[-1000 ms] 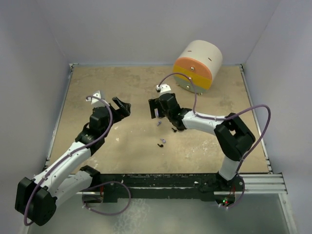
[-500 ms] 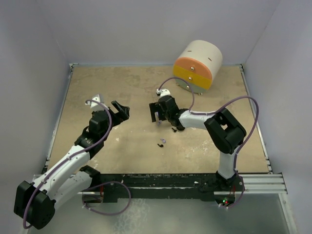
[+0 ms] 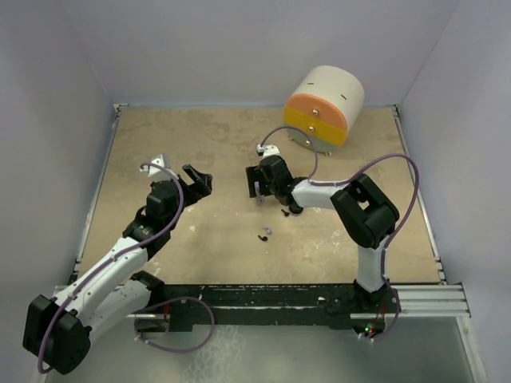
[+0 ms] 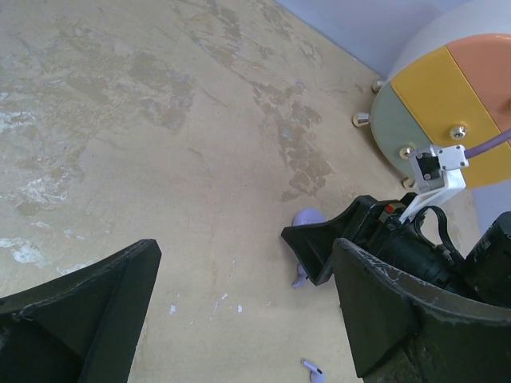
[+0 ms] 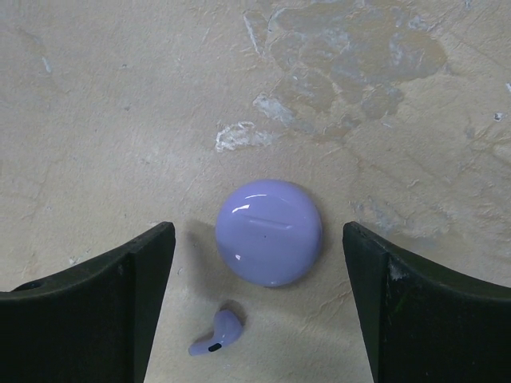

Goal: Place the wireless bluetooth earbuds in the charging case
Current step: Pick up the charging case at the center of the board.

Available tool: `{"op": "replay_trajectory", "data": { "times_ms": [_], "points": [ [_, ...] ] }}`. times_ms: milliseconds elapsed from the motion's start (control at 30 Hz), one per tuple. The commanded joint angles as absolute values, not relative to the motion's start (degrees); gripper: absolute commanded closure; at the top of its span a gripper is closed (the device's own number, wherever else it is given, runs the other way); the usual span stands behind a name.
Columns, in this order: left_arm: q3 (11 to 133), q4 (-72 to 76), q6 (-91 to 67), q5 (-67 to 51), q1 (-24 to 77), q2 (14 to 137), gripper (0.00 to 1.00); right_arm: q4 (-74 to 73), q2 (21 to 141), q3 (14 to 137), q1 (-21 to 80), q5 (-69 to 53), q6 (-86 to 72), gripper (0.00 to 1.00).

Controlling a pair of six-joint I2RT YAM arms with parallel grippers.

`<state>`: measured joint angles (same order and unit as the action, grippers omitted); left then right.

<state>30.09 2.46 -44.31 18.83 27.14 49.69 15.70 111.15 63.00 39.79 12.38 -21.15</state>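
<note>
Lavender earbud [image 5: 215, 335] lies beside round case [image 5: 269, 231] between spread fingers [image 5: 88, 303] of right pincer [image 5: 257, 299]

Left arm [image 3: 112, 259]: stretched forward and inward; left gripper [image 3: 200, 177] jaws spread wide, holding nothing.
Right arm [image 3: 363, 211]: elbow folded, forearm reaching left; right gripper [image 3: 255, 188] lowered, jaws apart, holding nothing.

Even, soft light; faint shadows; wrist views sharp, perhaps slightly edge-distorted.
</note>
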Motion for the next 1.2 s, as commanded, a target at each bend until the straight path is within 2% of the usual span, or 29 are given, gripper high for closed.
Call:
{"op": "replay_trajectory", "data": {
  "times_ms": [0, 200, 367, 500, 767, 933, 1167],
  "points": [
    [29.7, 4.9, -43.4, 19.9, 27.4, 49.7, 0.12, 16.1, 110.4, 63.6, 39.6, 12.9, -22.8, 0.13],
    [32.0, 3.4, -46.3, 21.4, 27.4, 50.7, 0.11, 14.7, 104.3, 63.4, 39.7, 15.1, -23.0, 0.04],
    [34.9, -1.8, -49.8, 21.6, 27.5, 50.9, 0.12, 9.5, 98.3, 67.0, 39.8, 18.3, -24.8, 0.04],
    [35.1, -5.2, -49.2, 23.0, 27.5, 48.9, 0.12, 11.4, 95.4, 64.6, 39.8, 18.8, -24.7, 0.04],
    [31.4, 1.8, -46.2, 21.9, 27.6, 50.0, 0.12, 15.3, 97.4, 58.8, 40.9, 23.0, -24.8, 0.04],
    [33.7, 0.4, -43.4, 18.9, 27.7, 53.0, 0.13, 17.3, 99.6, 58.2, 41.3, 22.5, -23.0, 0.04],
    [33.2, -3.4, -41.9, 19.9, 27.9, 48.4, 0.13, 18.3, 103.9, 59.6, 41.5, 21.7, -22.9, 0.04]
  ]
}}
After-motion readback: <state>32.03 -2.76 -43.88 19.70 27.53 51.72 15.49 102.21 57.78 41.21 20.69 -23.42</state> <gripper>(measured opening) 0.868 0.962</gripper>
